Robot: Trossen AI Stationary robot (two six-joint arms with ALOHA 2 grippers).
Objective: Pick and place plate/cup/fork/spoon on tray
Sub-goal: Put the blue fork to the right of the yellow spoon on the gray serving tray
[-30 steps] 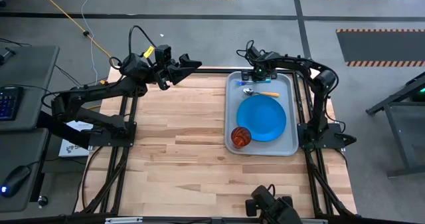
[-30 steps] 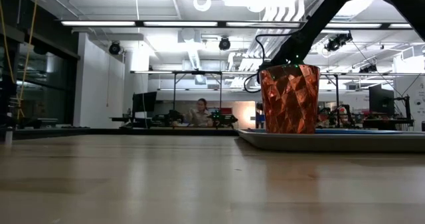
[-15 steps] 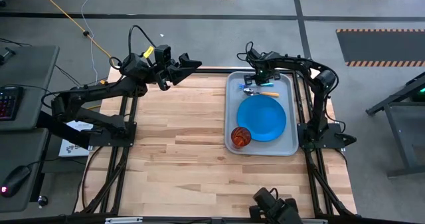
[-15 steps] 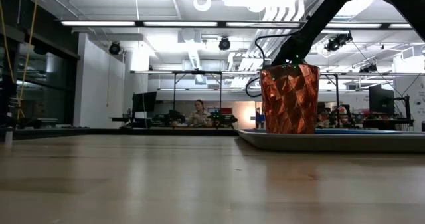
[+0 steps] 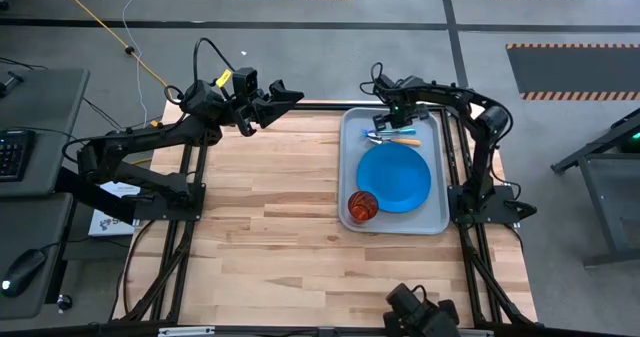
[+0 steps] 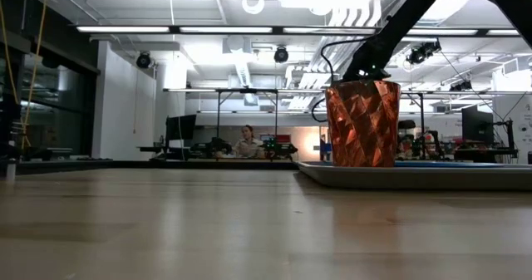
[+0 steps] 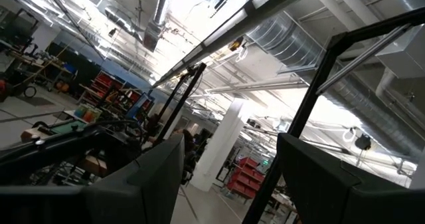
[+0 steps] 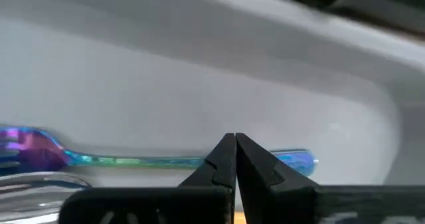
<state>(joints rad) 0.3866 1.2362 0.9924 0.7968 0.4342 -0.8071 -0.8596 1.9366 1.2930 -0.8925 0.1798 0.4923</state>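
The grey tray [image 5: 351, 162] lies at the table's right. On it lie the blue plate [image 5: 393, 177] and, at its near left corner, the red-orange cup [image 5: 362, 206], which also shows in the low view [image 6: 362, 124]. The spoon [image 5: 376, 137] and the teal fork [image 5: 392, 130] lie side by side on the tray's far end. My right gripper [image 5: 398, 117] is shut, its tips [image 8: 234, 144] just over the fork's handle [image 8: 133, 160]. My left gripper [image 5: 292, 96] is open and empty at the table's far edge, pointing up into the room [image 7: 232, 177]. My right gripper's shut fingertips stand at the fork's handle [image 8: 199, 161], coming from above. I cannot tell whether they touch it. The fork lies flat on the tray floor.
The spoon's silver bowl [image 8: 40, 183] lies right beside the fork's head. The tray's far wall [image 8: 199, 64] rises just beyond the fork. Bare wooden table [image 5: 270, 207] spreads left of the tray. A person sits far off in the room [image 6: 247, 139].
My right gripper has moved a little toward the table's right edge over the tray's far end.
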